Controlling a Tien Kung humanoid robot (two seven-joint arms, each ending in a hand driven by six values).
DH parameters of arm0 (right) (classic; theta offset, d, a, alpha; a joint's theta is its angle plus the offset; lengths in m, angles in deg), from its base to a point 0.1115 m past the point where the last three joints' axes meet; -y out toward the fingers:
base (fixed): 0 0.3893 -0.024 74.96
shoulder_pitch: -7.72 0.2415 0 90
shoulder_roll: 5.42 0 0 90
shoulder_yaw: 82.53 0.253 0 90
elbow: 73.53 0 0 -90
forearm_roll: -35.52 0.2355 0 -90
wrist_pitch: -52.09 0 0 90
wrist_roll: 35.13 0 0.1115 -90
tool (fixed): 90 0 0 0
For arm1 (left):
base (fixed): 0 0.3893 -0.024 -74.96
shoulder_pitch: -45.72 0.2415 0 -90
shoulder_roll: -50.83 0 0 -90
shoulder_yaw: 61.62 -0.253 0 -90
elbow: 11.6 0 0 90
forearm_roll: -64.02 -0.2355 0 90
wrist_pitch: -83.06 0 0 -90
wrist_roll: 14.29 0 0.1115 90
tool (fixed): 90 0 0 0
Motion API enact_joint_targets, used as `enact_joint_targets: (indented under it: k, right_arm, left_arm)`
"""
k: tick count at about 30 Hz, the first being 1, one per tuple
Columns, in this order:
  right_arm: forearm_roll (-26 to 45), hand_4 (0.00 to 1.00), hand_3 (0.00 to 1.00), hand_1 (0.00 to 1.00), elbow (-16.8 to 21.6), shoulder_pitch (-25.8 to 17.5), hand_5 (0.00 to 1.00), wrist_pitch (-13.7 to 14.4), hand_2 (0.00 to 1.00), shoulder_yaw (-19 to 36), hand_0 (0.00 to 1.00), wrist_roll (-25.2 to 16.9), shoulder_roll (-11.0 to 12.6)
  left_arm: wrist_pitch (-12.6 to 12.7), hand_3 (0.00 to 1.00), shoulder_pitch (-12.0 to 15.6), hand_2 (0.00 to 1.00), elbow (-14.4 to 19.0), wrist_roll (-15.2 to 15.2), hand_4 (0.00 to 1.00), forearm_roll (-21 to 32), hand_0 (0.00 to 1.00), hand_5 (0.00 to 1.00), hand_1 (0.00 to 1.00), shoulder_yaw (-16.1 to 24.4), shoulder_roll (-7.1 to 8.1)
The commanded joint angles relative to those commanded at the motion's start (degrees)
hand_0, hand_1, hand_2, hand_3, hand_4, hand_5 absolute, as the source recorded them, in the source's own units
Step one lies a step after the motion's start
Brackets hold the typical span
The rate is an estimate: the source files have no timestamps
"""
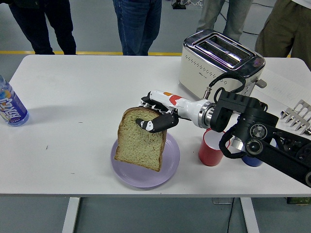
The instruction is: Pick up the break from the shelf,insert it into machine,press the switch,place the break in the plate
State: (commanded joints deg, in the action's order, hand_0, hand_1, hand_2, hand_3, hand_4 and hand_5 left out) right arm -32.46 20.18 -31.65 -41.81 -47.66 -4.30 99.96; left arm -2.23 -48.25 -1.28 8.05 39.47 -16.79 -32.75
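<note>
A slice of brown bread [138,141] hangs upright over the lilac plate [171,167], its lower edge down at the plate's left half; whether it touches the plate I cannot tell. My right hand [151,115] is shut on the slice's top edge, thumb in front and fingers behind. The right arm reaches in from the right edge. Behind the hand, at the back right, stands the cream toaster [219,60] with both slots empty. A metal rack [297,116] shows at the right edge. The left hand is out of view.
A red cup [210,149] stands right of the plate under my forearm, with a blue cup [252,158] mostly hidden behind the arm. A soda bottle [10,108] stands at the left edge. Several people stand along the table's far side.
</note>
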Motion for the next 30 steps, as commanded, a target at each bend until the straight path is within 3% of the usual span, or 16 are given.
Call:
enact_joint_targets:
  k: [30]
  right_arm:
    - [3.7,0.440,0.441,0.131,-6.1,-1.4,0.109,0.5,0.397,-2.2,0.049,-0.4,-3.3]
  left_arm:
    - [0.0,0.779,-0.5,0.652,0.0,-0.1,0.651,0.1,0.381,0.998,0.497,-0.2,-0.07]
